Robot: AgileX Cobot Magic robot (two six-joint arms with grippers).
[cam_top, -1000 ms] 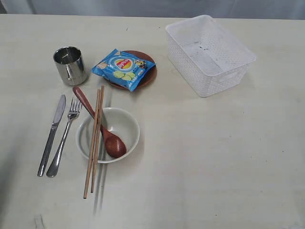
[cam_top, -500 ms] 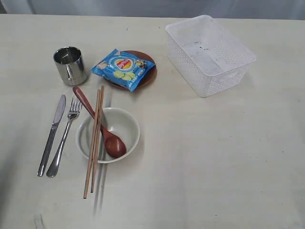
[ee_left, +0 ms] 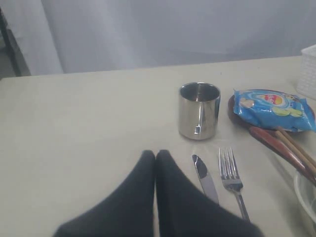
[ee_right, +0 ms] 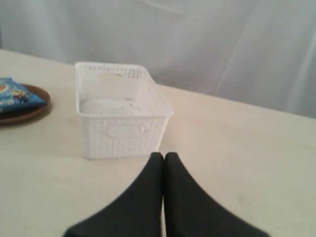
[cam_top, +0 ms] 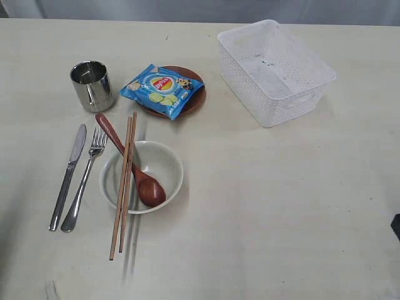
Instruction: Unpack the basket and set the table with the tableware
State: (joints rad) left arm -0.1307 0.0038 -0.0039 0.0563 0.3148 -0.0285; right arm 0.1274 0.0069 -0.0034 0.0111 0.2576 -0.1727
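The white basket [cam_top: 250, 94] stands empty at the back right of the table [cam_top: 281, 206]. On the left lie a steel knife [cam_top: 69, 175] and fork [cam_top: 87, 178] side by side. Beside them is the cream bowl [cam_top: 172, 164], with the wooden spoon [cam_top: 128, 161] in it and two chopsticks [cam_top: 123, 187] across its rim. A steel cup [cam_top: 91, 85] stands behind them, next to the brown plate [cam_top: 195, 100]. My left gripper [ee_left: 155, 154] is shut and empty, just short of the knife [ee_left: 205, 177] and cup [ee_left: 199, 111]. The right gripper [ee_right: 163, 155] is shut and empty, facing the basket [ee_right: 121, 133].
A blue snack bag [cam_top: 161, 89] lies on the plate. A dark corner of the right arm [cam_top: 396, 226] shows at the right edge of the exterior view. A pale curtain hangs behind the table's far edge.
A dark piece of the right arm has appeared at the right edge of the exterior view. Nothing on the table has moved.
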